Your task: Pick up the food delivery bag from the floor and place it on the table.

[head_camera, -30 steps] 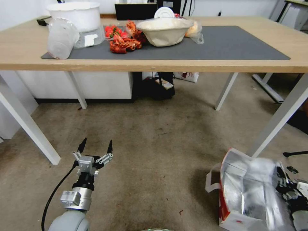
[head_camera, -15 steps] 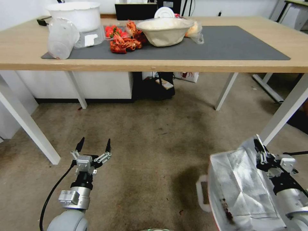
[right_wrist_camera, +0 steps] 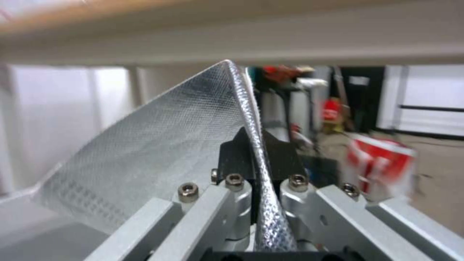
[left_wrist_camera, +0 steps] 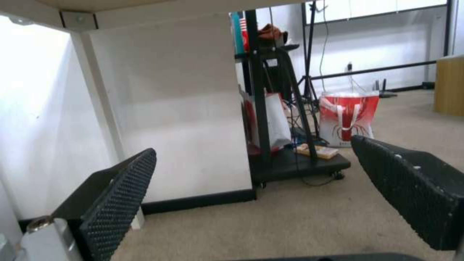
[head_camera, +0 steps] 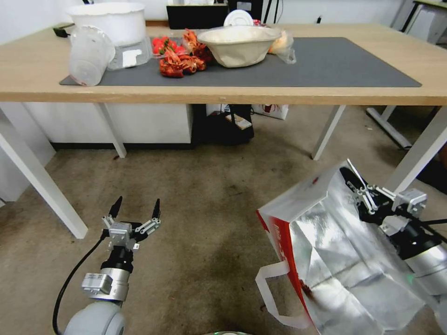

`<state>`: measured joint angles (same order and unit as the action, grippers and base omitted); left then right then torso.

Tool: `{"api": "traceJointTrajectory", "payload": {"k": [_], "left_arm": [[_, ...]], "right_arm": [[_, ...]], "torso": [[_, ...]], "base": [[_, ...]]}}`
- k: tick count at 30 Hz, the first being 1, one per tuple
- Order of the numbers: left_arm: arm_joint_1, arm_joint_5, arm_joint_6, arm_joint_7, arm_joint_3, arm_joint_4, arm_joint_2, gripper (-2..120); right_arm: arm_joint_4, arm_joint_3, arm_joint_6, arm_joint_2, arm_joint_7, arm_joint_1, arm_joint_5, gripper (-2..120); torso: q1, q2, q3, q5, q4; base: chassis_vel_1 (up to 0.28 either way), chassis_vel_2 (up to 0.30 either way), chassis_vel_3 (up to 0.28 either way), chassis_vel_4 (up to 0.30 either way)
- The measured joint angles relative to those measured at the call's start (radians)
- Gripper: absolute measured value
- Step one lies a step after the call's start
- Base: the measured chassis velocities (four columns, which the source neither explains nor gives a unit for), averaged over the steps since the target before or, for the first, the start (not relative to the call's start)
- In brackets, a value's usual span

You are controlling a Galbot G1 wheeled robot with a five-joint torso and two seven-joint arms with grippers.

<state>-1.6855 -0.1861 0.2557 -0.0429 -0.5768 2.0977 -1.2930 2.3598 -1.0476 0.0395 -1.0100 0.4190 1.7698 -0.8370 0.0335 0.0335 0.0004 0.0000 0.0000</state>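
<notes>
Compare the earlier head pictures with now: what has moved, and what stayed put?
The right gripper, shut on the food delivery bag's rim, has lifted it up and toward the table. The left gripper stays open, low over the floor; the tabletop items are unchanged.

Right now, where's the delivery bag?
In the head view the delivery bag hangs tilted at lower right, its foil rim pinched by the right gripper, beside the table's white leg.

No lettering, label or number is legible on anything.
</notes>
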Motion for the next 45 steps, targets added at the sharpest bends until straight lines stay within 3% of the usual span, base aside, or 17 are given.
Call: {"api": "traceJointTrajectory", "payload": {"k": [6, 11, 21, 31, 45], "left_arm": [[0.000, 0.005, 0.012, 0.006, -0.006, 0.002, 0.004, 100], [-0.005, 0.013, 0.029, 0.004, -0.007, 0.002, 0.004, 100], [-0.018, 0.013, 0.034, -0.008, -0.008, 0.030, 0.003, 100], [-0.026, -0.001, 0.022, -0.003, -0.007, 0.048, 0.005, 100], [-0.028, -0.012, 0.036, 0.013, -0.007, 0.047, 0.009, 100]], "right_arm": [[0.008, -0.054, 0.012, 0.039, 0.168, -0.005, -0.140, 0], [0.013, -0.073, 0.029, 0.052, 0.219, -0.007, -0.177, 0], [-0.009, -0.127, 0.092, 0.069, 0.430, -0.015, -0.273, 0], [-0.030, -0.144, 0.109, 0.075, 0.507, -0.021, -0.306, 0], [-0.050, -0.153, 0.129, 0.072, 0.584, -0.034, -0.325, 0]], "torso": [[0.000, 0.000, 0.000, 0.0000, 0.0000], [0.000, 0.000, 0.000, 0.0000, 0.0000], [0.000, 0.000, 0.000, 0.0000, 0.0001], [0.000, 0.001, 0.001, 0.0001, 0.0000], [0.003, 0.050, 0.046, 0.0000, -0.0002]], "base": [[0.000, 0.000, 0.000, 0.000], [0.000, 0.000, 0.000, 0.000], [0.000, 0.000, 0.000, 0.000], [0.000, 0.000, 0.000, 0.000], [0.000, 0.000, 0.000, 0.000]]}}
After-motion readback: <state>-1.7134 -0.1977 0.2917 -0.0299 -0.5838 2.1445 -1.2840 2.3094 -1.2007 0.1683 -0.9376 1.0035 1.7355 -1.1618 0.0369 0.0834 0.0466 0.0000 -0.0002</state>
